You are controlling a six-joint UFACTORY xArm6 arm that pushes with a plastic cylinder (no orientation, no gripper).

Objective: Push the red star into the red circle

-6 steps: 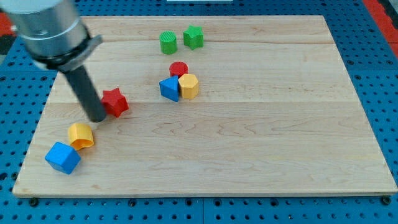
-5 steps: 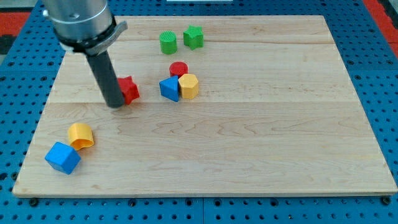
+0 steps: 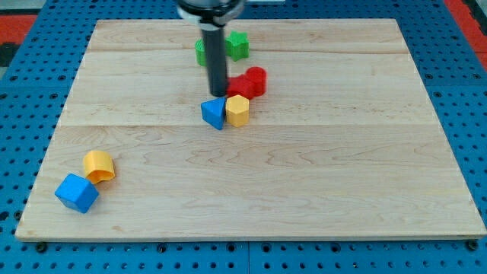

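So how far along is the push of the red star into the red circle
Looks essentially done: the red star sits pressed against the red circle. In hand: my tip is at the star's left edge, just above the blue block and yellow block. Left: only backing the tip away.

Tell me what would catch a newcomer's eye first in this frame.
The straight dark rod comes down from the view's top, and my tip sits against the left side of the red star block, which is pressed up to the red circle block. Just below them, a blue triangular block and a yellow hexagonal block sit side by side on the wooden board.
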